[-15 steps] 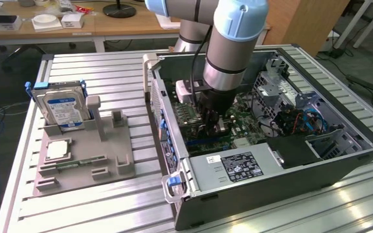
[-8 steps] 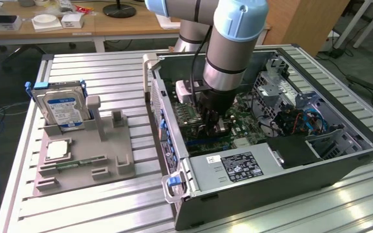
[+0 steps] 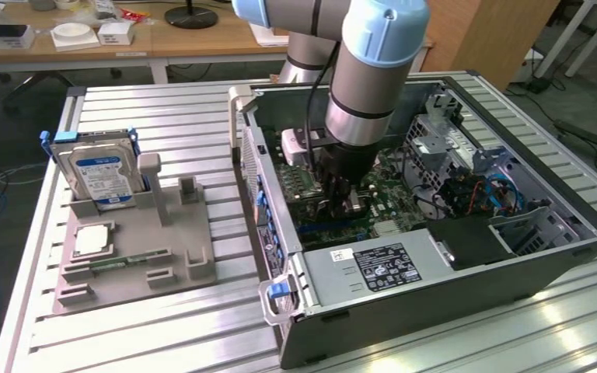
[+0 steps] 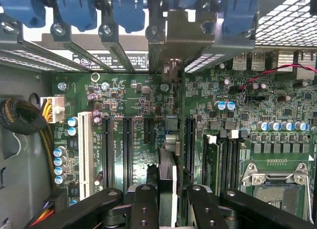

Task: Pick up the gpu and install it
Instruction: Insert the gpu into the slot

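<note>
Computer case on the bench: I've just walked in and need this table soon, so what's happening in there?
The robot arm's gripper is down inside the open computer case, gripping the gpu edge-on just above the expansion slots of the motherboard. Whether the card is seated can't be told. On the exterior view's left, a hard drive stands in the grey parts holder.

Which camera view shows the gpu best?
The wrist view: the gpu stands edge-on, gripped between the fingers above the motherboard. In the exterior view the arm hides most of it; a green part shows below the wrist.
</note>
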`<state>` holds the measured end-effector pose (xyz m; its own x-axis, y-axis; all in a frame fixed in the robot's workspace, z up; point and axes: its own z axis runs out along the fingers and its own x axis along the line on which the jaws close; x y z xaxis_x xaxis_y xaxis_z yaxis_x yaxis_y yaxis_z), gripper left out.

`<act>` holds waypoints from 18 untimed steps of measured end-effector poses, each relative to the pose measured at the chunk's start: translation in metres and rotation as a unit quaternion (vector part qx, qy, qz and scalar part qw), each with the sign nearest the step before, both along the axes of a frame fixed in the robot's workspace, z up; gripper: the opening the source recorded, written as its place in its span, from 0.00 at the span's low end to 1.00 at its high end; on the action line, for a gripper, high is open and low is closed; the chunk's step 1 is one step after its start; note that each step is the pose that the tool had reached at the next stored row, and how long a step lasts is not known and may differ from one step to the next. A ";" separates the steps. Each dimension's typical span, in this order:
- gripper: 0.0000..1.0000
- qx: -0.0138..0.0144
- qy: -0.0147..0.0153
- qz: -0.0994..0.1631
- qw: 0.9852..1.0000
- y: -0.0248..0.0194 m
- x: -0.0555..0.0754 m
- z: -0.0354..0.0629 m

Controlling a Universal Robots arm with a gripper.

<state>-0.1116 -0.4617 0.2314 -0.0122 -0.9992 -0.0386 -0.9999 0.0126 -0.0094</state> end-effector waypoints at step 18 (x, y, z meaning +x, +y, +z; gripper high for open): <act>0.27 0.000 -0.002 0.000 1.000 0.0006 0.000 0.0019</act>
<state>-0.1113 -0.4612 0.2332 -0.0120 -0.9992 -0.0388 -0.9998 0.0125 -0.0126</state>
